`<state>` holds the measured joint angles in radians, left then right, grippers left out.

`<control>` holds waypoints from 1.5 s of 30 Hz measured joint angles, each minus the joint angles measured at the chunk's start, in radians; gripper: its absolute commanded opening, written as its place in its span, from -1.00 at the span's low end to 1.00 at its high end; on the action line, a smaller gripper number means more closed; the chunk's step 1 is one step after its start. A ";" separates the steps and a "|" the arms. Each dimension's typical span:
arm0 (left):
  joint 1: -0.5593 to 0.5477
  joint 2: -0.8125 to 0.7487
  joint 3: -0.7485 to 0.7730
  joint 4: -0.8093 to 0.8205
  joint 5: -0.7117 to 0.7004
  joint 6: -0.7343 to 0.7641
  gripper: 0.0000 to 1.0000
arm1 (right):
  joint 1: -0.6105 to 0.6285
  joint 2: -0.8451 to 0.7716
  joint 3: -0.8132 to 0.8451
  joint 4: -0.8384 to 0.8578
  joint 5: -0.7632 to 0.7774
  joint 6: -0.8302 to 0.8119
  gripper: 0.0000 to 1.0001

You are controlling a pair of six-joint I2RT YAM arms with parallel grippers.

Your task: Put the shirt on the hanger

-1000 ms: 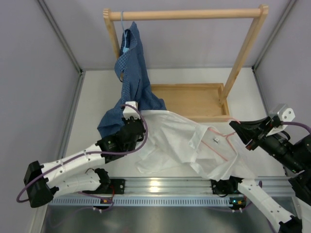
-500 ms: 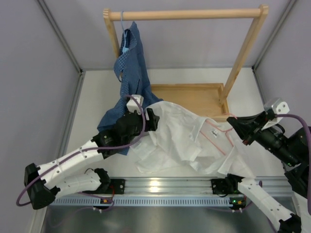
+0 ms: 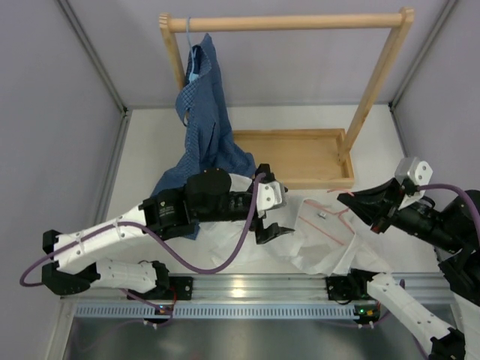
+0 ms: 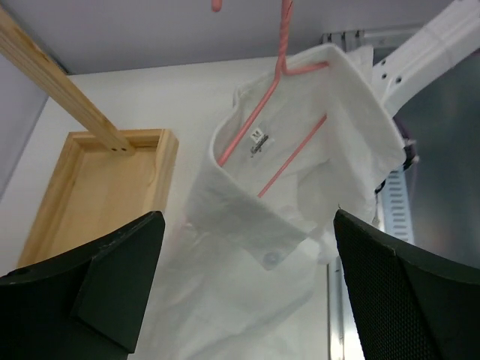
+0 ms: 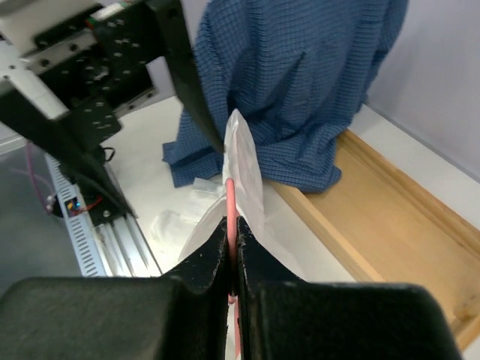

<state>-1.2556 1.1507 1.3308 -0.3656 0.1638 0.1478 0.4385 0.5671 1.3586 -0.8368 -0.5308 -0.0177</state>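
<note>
The white shirt [image 3: 330,251] lies crumpled on the table between the arms, its collar [image 4: 300,225] raised. The pink hanger [image 3: 321,227] sits inside the collar, and its wire [image 4: 289,154] shows through the neck opening. My right gripper [image 3: 351,204] is shut on the hanger's wire [image 5: 232,196], with white cloth [image 5: 244,161] just beyond its tips. My left gripper [image 3: 279,208] hovers over the shirt's left part, open wide. Its fingers [image 4: 112,285] stand either side of the cloth below, holding nothing.
A wooden rack [image 3: 289,22] stands at the back over a wooden tray [image 3: 292,154]. A blue checked shirt [image 3: 202,112] hangs from a light blue hanger [image 3: 193,71] at the rack's left end, trailing onto the table. The metal rail [image 3: 240,289] runs along the near edge.
My left gripper has opened, let go of the white shirt and swung right over it. The cloth has slumped down. My right gripper has shifted slightly left with the hanger.
</note>
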 measured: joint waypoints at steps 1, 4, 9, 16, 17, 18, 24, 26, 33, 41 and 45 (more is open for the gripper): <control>0.005 0.014 0.024 -0.034 0.010 0.063 0.96 | 0.000 0.000 0.008 -0.007 -0.030 -0.010 -1.00; 0.036 0.053 0.085 -0.137 0.066 0.213 0.96 | 0.000 0.000 0.033 -0.026 -0.101 -0.035 -1.00; 0.117 0.091 0.134 -0.216 0.183 0.330 0.91 | 0.000 -0.001 0.044 -0.029 -0.196 -0.062 -1.00; 0.134 0.160 0.169 -0.245 0.315 0.336 0.57 | 0.000 -0.001 0.044 -0.031 -0.268 -0.067 -1.00; 0.134 0.172 0.169 -0.246 0.337 0.328 0.50 | 0.000 -0.001 0.044 -0.030 -0.270 -0.067 -1.00; 0.134 0.185 0.169 -0.249 0.356 0.322 0.41 | 0.000 0.000 0.045 -0.030 -0.273 -0.068 -1.00; 0.164 0.258 0.175 -0.272 0.482 0.272 -0.46 | 0.000 0.023 0.068 -0.024 -0.303 -0.068 -1.00; 0.187 0.277 0.181 -0.272 0.530 0.256 -1.00 | 0.000 0.027 0.069 -0.024 -0.305 -0.069 -1.00; 0.235 0.285 0.189 -0.309 0.647 0.251 -1.00 | 0.000 0.021 0.037 0.002 -0.293 -0.079 -0.51; 0.282 0.285 0.208 -0.377 0.734 0.280 -1.00 | 0.001 -0.047 0.004 -0.081 -0.143 -0.088 0.14; 0.282 0.284 0.222 -0.428 0.771 0.315 -1.00 | 0.039 -0.119 0.024 -0.181 -0.024 -0.106 0.14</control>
<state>-0.9737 1.4349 1.5532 -0.7933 0.9348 0.4629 0.4770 0.4480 1.3830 -1.0180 -0.5549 -0.1238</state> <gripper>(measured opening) 0.069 0.572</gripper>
